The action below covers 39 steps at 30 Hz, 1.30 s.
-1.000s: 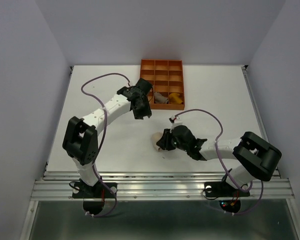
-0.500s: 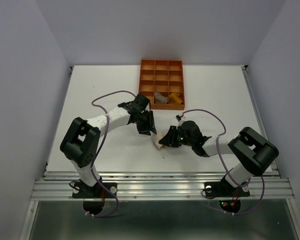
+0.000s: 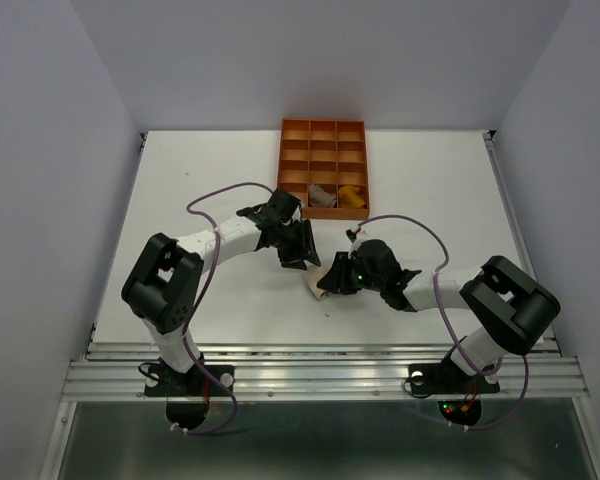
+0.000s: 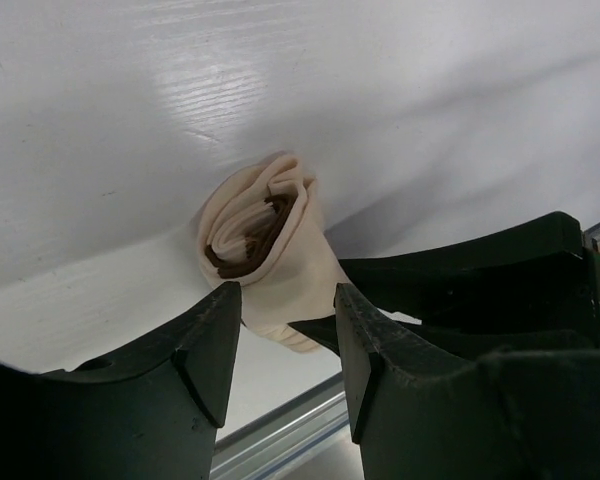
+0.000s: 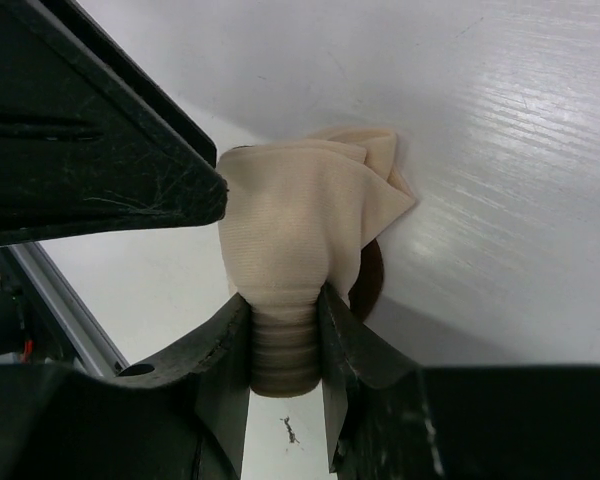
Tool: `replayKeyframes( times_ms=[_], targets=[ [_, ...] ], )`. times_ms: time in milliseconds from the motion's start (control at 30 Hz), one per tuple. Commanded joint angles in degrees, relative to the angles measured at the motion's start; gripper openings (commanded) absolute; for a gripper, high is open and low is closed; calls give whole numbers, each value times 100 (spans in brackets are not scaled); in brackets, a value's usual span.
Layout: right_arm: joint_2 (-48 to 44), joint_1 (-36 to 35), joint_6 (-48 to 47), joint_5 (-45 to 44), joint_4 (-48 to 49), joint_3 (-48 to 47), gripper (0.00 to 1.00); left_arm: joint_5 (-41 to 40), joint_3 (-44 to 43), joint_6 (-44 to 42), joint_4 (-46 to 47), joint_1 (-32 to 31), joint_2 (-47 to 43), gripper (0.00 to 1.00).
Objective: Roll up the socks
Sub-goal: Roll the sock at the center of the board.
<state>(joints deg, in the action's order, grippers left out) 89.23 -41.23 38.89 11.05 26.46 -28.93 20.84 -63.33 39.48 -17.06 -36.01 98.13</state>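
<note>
Right wrist view shows the right tool (image 5: 285, 330) clamped on the ribbed cuff of the rolled cream sock (image 5: 300, 220), near the middle of the desk (image 5: 500, 120). The left tool (image 4: 288, 305) stands with jaws parted and nothing between them, just beside the roll.

Tray (image 3: 284, 160) orange, gridded; sock inside (image 3: 352, 192) mustard-yellow; rolled sock (image 4: 265, 235) cream, dark brown band; table (image 3: 180, 160) white.
</note>
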Motion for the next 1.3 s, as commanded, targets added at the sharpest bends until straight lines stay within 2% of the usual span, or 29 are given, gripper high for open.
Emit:
replayKeyframes(
  times_ms=[0,200,400,533,600,633,767,967,1267],
  targets=[
    [209,-174,-523,-744,-1336,89,9,-115,49,15,-122,-55,31,54],
    [244,-288,-541,-894,-1354,36,13,-606,-74,-20,-560,-240,242,54],
    [156,-394,-681,-885,-1292,63,18,-932,-56,208,-447,-318,417,52],
    [-1,-578,-910,-1078,-1432,-51,31,-924,-188,253,-430,-450,655,45],
    [-81,-736,-1120,-1305,-1634,-226,36,-1169,-311,262,-683,-582,813,43],
    [-177,-789,-1225,-1525,-1705,-288,43,-1388,-442,253,-780,-670,892,42],
    [-458,-1018,-1498,-1896,-1995,-526,57,-1715,-575,261,-1115,-767,936,41],
    [-1029,-1193,-1709,-2344,-2329,-693,70,-1829,-575,341,-1221,-837,989,38],
    [-1742,-1615,-2052,-2457,-2207,-535,72,-1917,-751,358,-1423,-961,1051,37]
  ],
)
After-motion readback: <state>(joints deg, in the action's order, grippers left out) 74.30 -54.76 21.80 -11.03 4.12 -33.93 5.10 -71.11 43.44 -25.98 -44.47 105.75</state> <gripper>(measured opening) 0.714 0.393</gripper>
